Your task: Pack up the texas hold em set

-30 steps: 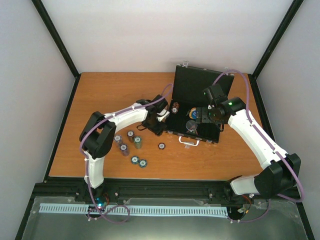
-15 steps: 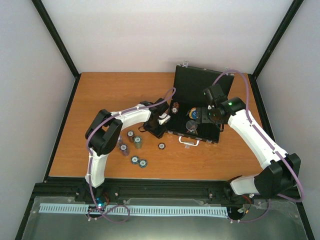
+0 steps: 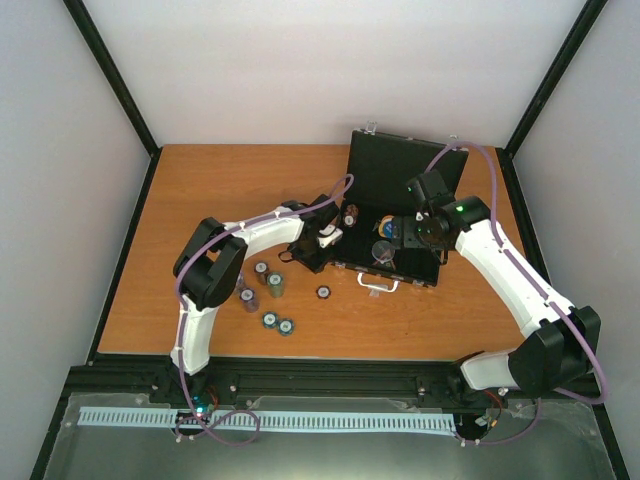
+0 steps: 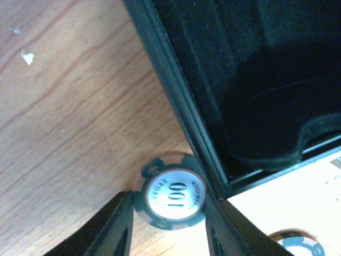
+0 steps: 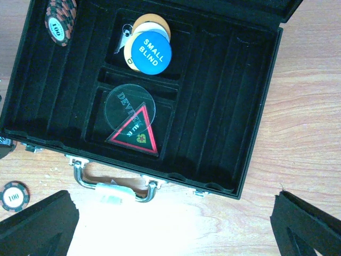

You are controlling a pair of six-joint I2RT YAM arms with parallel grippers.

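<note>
The black case point(image 3: 400, 185) lies open at the back right, lid up. Its tray point(image 5: 224, 106) holds a blue disc point(image 5: 150, 52), a clear disc over a dark triangular token point(image 5: 136, 133), and a chip stack point(image 5: 58, 18) in the far left slot. My left gripper point(image 3: 325, 238) sits at the case's left front corner. Both its fingers press on a "100" poker chip just outside the case wall point(image 4: 176, 101). My right gripper point(image 5: 176, 229) hangs open above the case's front edge and silver handle point(image 5: 114, 189), with nothing between its fingers.
Four upright chip stacks point(image 3: 262, 275) stand on the wooden table point(image 3: 200, 200) left of the case. Two flat chips point(image 3: 278, 323) lie nearer the front. A single chip point(image 3: 323, 291) lies before the case's left corner. Black frame rails edge the table.
My left arm has lowered at the case's left front corner, and its fingers have narrowed onto the chip. The right arm has not moved.
</note>
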